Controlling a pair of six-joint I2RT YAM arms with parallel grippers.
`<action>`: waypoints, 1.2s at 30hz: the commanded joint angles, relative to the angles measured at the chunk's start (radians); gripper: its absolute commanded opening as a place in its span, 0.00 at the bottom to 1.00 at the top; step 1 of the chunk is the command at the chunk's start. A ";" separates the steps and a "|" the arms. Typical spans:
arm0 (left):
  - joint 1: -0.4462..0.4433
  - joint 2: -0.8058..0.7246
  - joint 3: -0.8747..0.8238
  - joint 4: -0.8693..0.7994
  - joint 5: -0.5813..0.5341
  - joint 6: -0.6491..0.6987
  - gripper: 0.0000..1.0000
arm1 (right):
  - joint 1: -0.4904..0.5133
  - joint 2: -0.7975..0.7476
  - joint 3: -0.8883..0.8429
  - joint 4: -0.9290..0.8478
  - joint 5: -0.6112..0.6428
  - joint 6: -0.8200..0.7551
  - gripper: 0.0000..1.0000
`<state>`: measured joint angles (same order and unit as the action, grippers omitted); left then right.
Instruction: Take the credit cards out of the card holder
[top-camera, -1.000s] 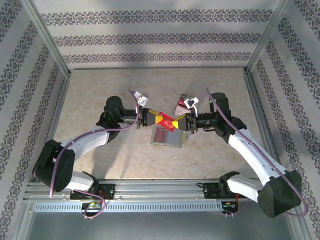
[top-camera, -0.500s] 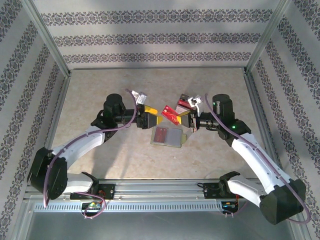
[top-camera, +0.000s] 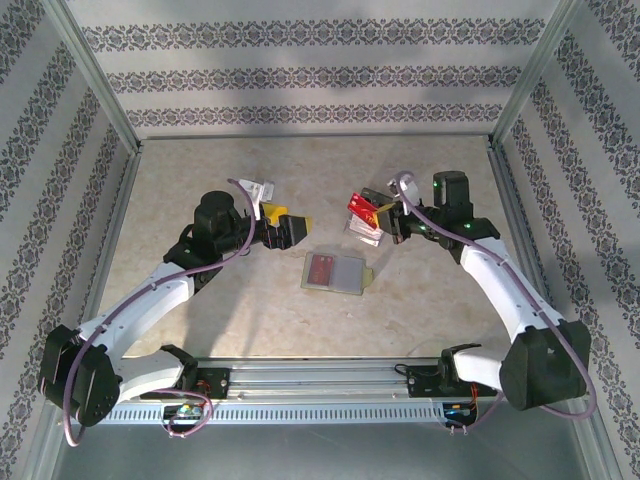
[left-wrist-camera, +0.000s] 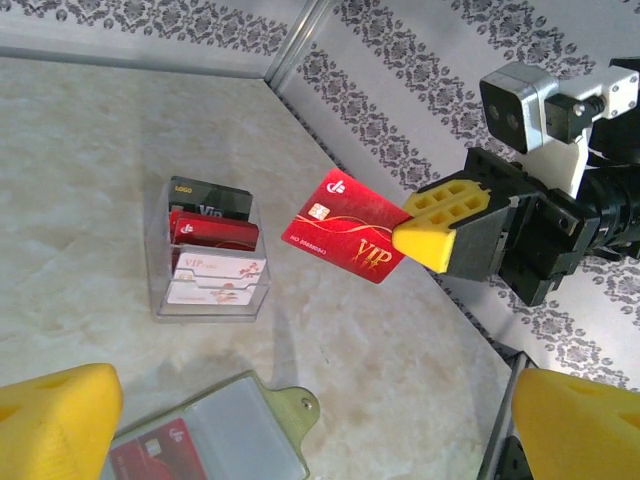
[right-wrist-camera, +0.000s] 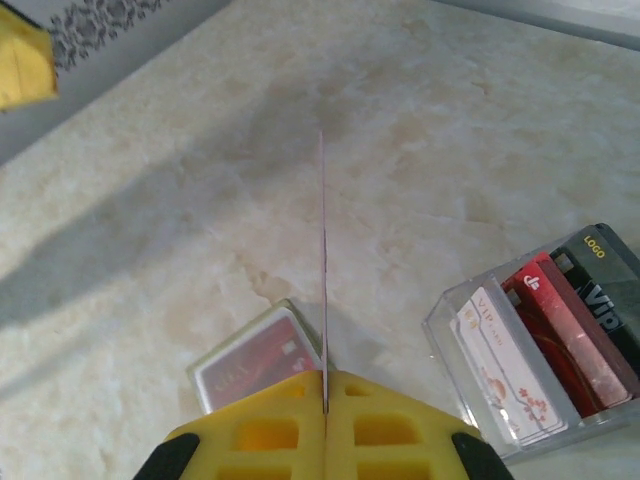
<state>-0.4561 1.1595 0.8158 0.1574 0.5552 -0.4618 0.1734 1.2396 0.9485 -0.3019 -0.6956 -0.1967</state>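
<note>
From above, a red credit card (top-camera: 358, 207) is being pinched by the shut right tool (top-camera: 378, 212) and carried over the clear tray (top-camera: 366, 230), probably so that it can be filed with the cards standing there. The left tool (top-camera: 292, 222) is being held wide open and empty, off to the left. The card holder (top-camera: 335, 272) is lying spread flat on the bench (top-camera: 200, 160) between the two arms.

From the left wrist, the card is being gripped by one short end with its face outward – a gold "VIP" is being shown, while the smaller line is too fine to read. In the tray, a dark card (left-wrist-camera: 210, 195) marked "LOGO" is standing behind a red one and a white card (left-wrist-camera: 215, 275) marked "VIP".

From the right wrist, the held card is being seen edge-on between the closed jaws. Below it another red card (right-wrist-camera: 255, 368) is lying in the holder's clear pocket – judged not yet removed, its print blurred.
</note>
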 joint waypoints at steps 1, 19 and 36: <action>0.000 -0.009 -0.003 -0.018 -0.037 0.026 0.99 | -0.017 0.023 -0.001 0.081 -0.014 -0.154 0.00; -0.012 0.054 0.002 0.014 -0.054 0.032 0.99 | -0.135 0.384 0.177 0.025 -0.016 -0.351 0.00; -0.013 0.071 0.011 -0.010 -0.060 0.051 0.99 | -0.137 0.562 0.305 -0.072 0.006 -0.396 0.00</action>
<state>-0.4587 1.2297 0.8154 0.1528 0.5037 -0.4332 0.0410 1.7756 1.2179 -0.3363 -0.6914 -0.5587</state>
